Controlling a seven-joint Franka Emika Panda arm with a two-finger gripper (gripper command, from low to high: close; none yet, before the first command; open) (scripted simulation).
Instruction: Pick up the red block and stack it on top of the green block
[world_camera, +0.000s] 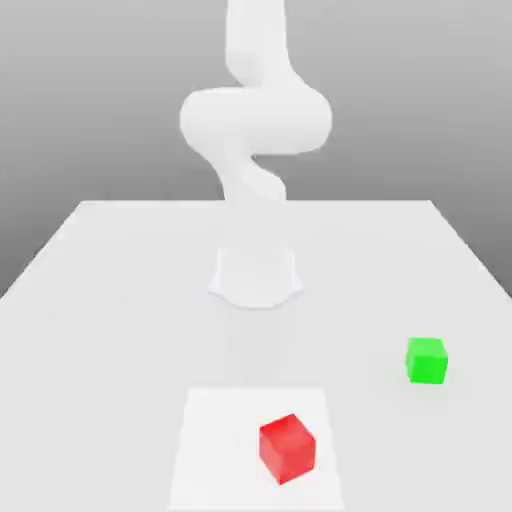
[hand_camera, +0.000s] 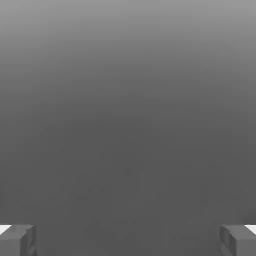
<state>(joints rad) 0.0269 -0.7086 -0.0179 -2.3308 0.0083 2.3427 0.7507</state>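
Nearest the camera, the red block (world_camera: 287, 448) sat on the counter (world_camera: 120, 300), looking light, rigid and smooth; opposite flat faces suited gripping. Claw (hand_camera: 128, 240) fingers stood wide apart, empty

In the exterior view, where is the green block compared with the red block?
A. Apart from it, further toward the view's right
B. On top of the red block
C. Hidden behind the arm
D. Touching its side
A: the green block sits on the table, apart from the red block and further toward the view's right.

Red block (world_camera: 287, 448), green block (world_camera: 427, 360)
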